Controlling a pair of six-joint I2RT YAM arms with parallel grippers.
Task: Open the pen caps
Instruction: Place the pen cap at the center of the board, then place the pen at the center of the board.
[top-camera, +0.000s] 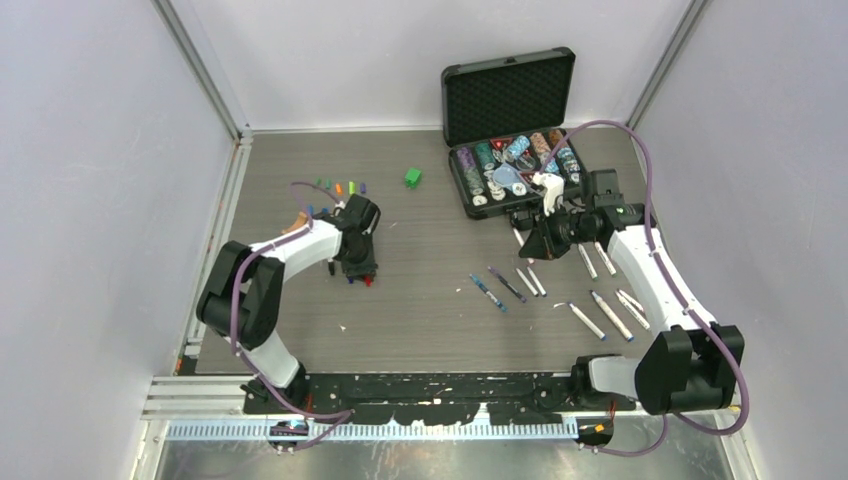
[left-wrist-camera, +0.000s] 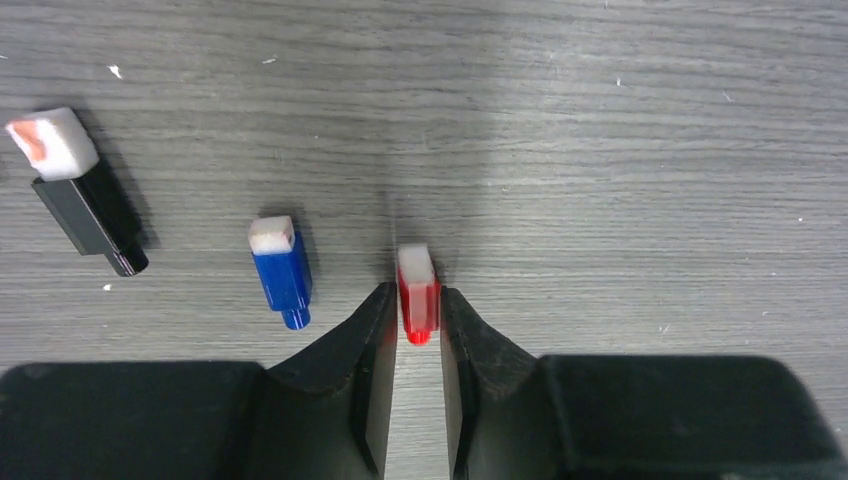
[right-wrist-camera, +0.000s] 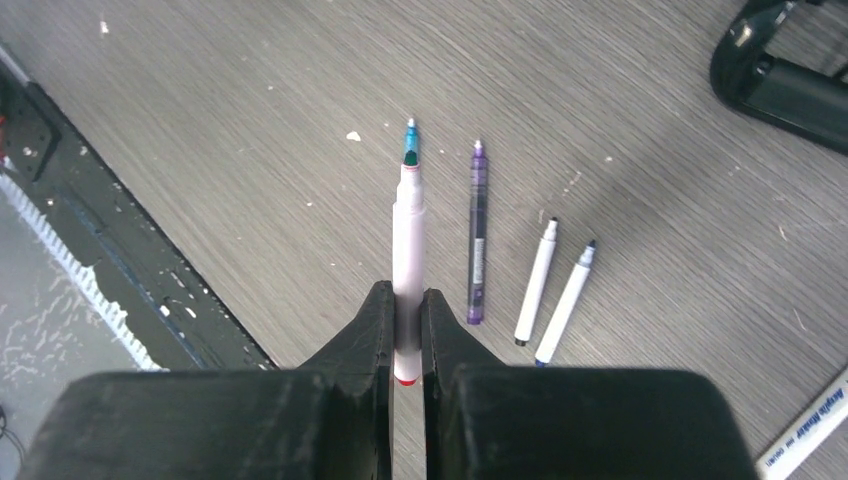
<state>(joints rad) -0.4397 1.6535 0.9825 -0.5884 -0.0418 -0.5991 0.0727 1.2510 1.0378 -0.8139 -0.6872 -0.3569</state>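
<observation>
Left gripper (left-wrist-camera: 417, 305): narrowly parted, red pen cap (left-wrist-camera: 417, 285) between its tips, lying on table (left-wrist-camera: 600, 150); grip unclear.
Right gripper (right-wrist-camera: 407, 300): clamped tight on white-barrelled pen (right-wrist-camera: 407, 230).

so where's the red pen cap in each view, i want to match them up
Top external: the red cap lies left of centre on the table, at the tip of the left gripper.
Left wrist: centre of the picture, between the left gripper's fingertips, right of a blue cap.
Right wrist: not in it; the right gripper grips a white pen.
Shared landmark: the grey wood-grain table.
</observation>
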